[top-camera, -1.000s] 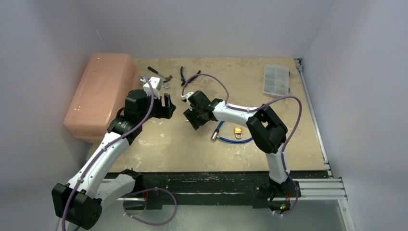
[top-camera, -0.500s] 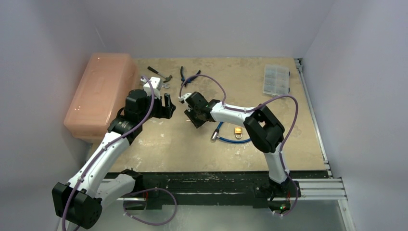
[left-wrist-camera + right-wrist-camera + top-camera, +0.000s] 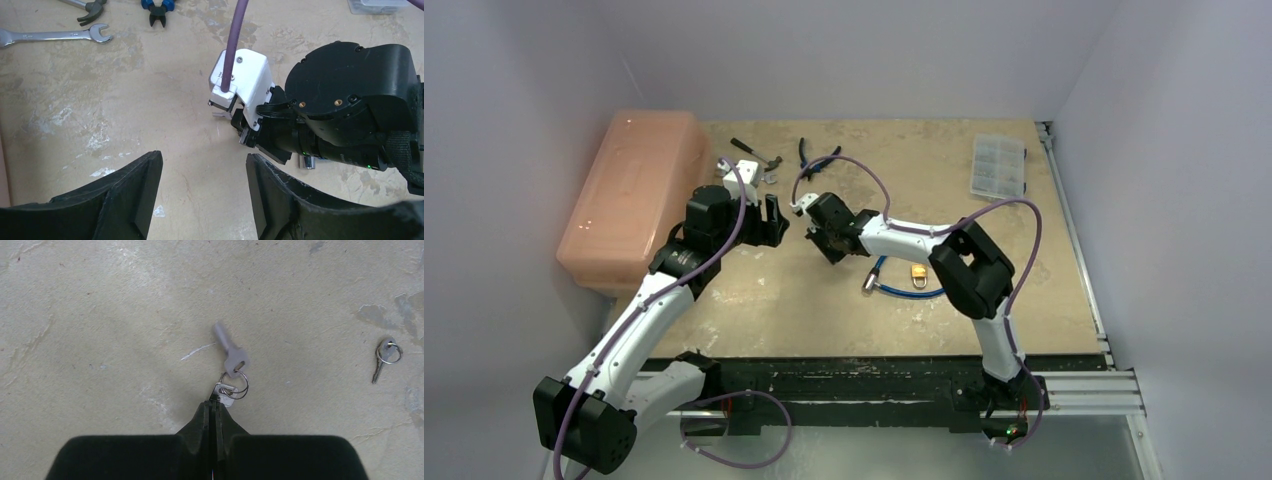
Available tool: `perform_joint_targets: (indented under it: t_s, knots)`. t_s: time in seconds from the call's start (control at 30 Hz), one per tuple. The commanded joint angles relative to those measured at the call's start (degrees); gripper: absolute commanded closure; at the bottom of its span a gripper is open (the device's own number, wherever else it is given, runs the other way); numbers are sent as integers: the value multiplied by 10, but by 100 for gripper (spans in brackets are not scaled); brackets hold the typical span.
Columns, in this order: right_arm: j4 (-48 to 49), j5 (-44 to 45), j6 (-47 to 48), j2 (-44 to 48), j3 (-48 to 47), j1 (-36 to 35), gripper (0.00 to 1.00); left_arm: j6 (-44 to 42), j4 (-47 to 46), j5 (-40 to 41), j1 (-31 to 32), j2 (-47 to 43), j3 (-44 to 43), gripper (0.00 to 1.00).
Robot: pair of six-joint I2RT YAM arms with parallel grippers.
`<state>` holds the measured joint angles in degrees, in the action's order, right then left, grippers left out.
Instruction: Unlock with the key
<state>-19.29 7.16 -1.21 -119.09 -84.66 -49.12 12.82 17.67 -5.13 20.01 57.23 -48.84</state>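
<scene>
Pinching the key (image 3: 225,392) by its head, the right gripper (image 3: 214,406) sits at the lower centre of the right wrist view. Its fingers (image 3: 202,422) are clenched flat together with no gap visible.
- A ring (image 3: 239,383) hangs from the pinched key. It carries a second key (image 3: 229,350) that points toward the upper left and is blurred. Cannot tell whether it touches the table (image 3: 100,315).
- A loose key (image 3: 384,356) lies flat at the right edge of the frame, well apart from the fingers.

Left wrist view: the left gripper (image 3: 204,164) is released, with its fingers (image 3: 132,192) spread wide at the bottom of the frame. They grasp nothing and touch nothing; bare tabletop shows between them. The right arm's black wrist housing (image 3: 350,100) is at centre right, beyond the fingertips. A wrench (image 3: 55,36) lies at upper left and pliers (image 3: 157,7) are at the top edge.

Top view: the two grippers face each other mid-table, near but apart. A padlock (image 3: 919,272) lies to the lower right of the right gripper, just beside a blue cable (image 3: 902,291).
</scene>
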Motion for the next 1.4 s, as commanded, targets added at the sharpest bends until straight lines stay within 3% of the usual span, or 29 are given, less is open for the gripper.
perform_joint_targets:
  t_s: [0.0,0.37,0.47,0.5,0.6,0.67,0.97,1.37]
  knots:
    - [15,-6,9,47,17,-5,100,-9,-17,2,2,-1,-3,34]
    - [59,-58,9,124,73,-4,100,-6,-27,-11,3,-12,2,38]
    - [49,-36,5,126,72,-4,100,-6,-28,-13,3,-14,3,38]
    - [45,-24,-4,124,70,-5,92,-6,-28,-14,2,-14,3,38]
    - [40,-3,-40,115,66,-5,47,-6,-27,-14,3,-15,3,38]
    - [36,1,-59,105,59,-5,35,-7,-27,-14,3,-16,3,38]
    - [2,35,-117,35,0,-5,34,-7,-25,-14,3,-17,3,38]
    - [-3,44,-119,-13,-9,-5,49,-8,-26,-14,3,-17,3,39]
